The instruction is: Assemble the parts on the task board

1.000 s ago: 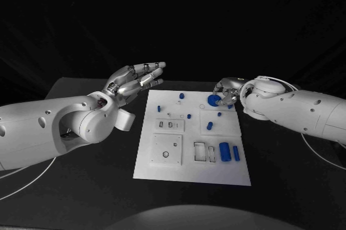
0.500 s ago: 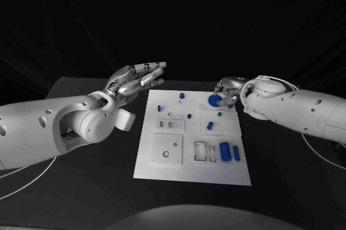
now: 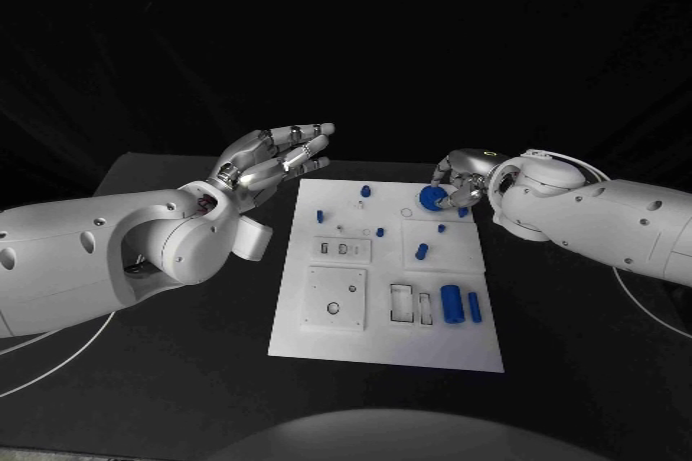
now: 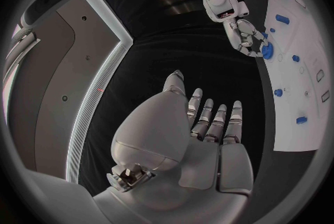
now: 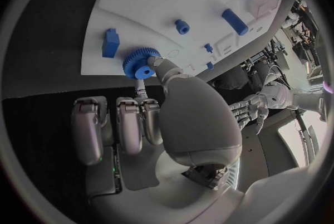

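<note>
The bench (image 3: 173, 381) is a black, matte surface. The white task board (image 3: 382, 346) lies flat directly on the bench, at its middle, with dark bench surface exposed on every side of the board.

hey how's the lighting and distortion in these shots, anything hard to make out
Head view: dark surround, the white task board brightly lit, parts sharp. Left wrist view: fisheye bends the board's edge; the left hand is clear. Right wrist view: the blue gear is crisp, and background clutter is too small to read.

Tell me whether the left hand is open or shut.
Open: the left hand is raised beside the white board, fingers spread, holding nothing.
</note>
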Tool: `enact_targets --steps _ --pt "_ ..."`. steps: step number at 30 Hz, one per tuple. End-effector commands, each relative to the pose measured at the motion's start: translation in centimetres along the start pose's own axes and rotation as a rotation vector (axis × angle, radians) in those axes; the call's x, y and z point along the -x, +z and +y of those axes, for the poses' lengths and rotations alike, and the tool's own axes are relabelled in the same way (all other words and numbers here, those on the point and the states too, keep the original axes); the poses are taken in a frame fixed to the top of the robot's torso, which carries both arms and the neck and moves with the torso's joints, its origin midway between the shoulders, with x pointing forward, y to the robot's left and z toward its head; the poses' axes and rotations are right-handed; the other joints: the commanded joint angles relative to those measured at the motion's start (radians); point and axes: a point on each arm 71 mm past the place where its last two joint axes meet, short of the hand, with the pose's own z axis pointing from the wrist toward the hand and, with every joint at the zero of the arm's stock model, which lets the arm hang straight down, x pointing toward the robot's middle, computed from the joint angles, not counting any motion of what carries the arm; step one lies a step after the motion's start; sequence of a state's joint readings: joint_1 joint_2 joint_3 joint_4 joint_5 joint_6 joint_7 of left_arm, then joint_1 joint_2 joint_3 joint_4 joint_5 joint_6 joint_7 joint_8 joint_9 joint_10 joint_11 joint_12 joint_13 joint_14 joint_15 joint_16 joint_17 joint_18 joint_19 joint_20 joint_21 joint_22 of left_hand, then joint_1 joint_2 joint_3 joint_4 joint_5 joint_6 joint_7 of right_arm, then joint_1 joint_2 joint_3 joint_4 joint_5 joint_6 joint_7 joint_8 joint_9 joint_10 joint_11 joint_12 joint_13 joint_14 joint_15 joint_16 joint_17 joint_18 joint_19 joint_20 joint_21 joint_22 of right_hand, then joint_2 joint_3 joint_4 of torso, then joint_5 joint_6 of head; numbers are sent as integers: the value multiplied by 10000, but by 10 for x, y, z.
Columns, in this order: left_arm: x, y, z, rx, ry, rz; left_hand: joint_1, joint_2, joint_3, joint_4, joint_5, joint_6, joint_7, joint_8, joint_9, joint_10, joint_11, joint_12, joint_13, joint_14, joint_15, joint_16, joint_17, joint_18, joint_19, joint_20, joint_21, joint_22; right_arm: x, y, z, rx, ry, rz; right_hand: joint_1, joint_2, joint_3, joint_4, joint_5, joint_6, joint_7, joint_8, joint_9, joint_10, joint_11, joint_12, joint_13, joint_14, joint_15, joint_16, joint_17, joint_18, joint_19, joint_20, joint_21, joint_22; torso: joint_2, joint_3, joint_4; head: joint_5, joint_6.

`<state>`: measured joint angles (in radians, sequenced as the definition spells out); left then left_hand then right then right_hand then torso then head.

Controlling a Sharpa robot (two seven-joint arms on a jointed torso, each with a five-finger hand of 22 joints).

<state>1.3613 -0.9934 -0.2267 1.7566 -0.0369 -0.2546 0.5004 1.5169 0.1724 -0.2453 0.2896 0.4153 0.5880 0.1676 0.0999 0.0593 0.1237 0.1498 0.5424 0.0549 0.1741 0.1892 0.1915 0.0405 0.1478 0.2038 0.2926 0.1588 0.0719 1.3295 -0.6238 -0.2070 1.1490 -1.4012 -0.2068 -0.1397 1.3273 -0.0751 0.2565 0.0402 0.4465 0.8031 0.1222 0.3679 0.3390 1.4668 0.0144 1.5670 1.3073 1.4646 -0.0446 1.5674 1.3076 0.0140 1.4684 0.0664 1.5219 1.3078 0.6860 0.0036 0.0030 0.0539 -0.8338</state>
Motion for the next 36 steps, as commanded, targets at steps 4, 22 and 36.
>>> enact_targets --steps 4,22,36 --pt "-2 1 -1 -75 -46 188 98 -3 52 -17 31 51 14 31 17 64 -16 34 15 75 14 66 11 -128 43 8 38 13 13 0 19 614 89 -452 -117 18 -37 33 -64 326 -199 513 594 1040 106 38 2635 1062 97 34 2632 34 577 77 -37 2366 -15 -9 7 23 -15" --pt "-4 2 0 -57 -72 261 98 -3 52 -17 31 51 14 31 17 64 -16 34 15 75 14 66 11 -128 43 8 38 13 7 25 85 1654 47 249 -152 28 -2 66 -173 270 -102 335 500 1040 219 38 2635 1062 207 34 2632 66 489 166 -145 2318 14 -5 22 107 -23" --pt "-5 2 0 -51 -73 265 118 -7 50 -18 37 65 18 40 18 75 -11 48 15 94 25 89 14 -137 55 8 48 15 -1 36 114 2069 13 513 -137 31 24 57 -232 278 -79 257 458 1040 246 38 2635 1062 237 34 2632 82 447 200 -197 2296 11 -7 2 157 -121"
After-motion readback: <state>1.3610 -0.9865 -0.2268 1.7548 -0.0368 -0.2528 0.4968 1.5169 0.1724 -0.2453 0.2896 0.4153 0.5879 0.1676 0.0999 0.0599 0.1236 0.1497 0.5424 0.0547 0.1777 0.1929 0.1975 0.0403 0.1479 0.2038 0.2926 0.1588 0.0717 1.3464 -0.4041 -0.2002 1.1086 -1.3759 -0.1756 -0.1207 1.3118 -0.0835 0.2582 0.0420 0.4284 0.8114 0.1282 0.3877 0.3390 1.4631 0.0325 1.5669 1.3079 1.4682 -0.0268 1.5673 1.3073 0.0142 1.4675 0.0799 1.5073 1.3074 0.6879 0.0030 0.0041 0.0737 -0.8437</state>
